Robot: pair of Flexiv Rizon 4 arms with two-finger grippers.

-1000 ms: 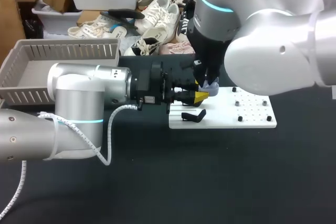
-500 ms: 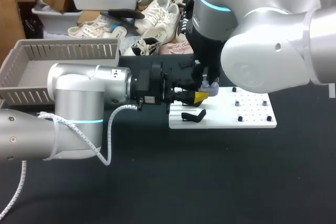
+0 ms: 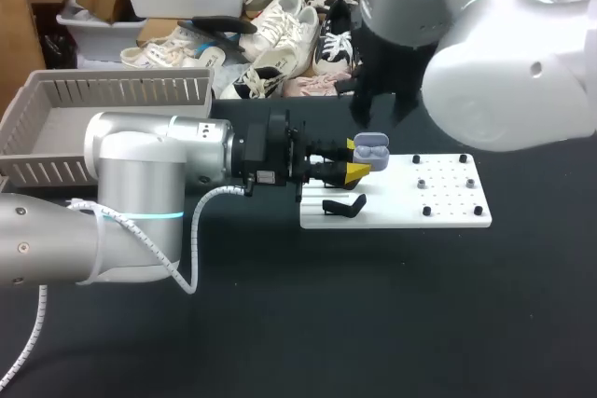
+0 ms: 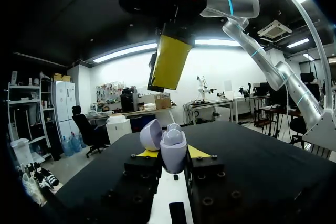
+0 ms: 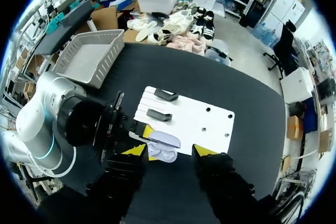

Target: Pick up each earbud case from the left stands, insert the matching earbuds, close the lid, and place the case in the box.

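Nearest the robot, the left arm (image 3: 140, 184) was seen stretched across the dark surface (image 3: 373, 323) from nine o'clock. Its two fingers (image 4: 197, 151) were clenched on one lavender earbud case (image 4: 173, 150), touched from both sides. The case was held with its lid (image 4: 151, 134) hinged open, just over the ten o'clock corner of one white board (image 3: 392, 216). Earbuds sat inside.

On the board, two black stands (image 5: 159, 115) were counted in the right wrist view, one beside the other on the nine o'clock half. Only one of them was plainly seen in the head view. On the three o'clock half, small dark pegs (image 3: 427, 211) were set, too small to be counted surely.

Above the case, the right arm (image 3: 504, 72) was seen entering from three o'clock and raised high over the board. Its two fingers (image 5: 206, 151) were released and spread wide, well apart from the case, which was seen far beneath the gap between them.

Farthest off, at ten o'clock from the board, one grey slatted box (image 3: 121, 90) was set on the surface.
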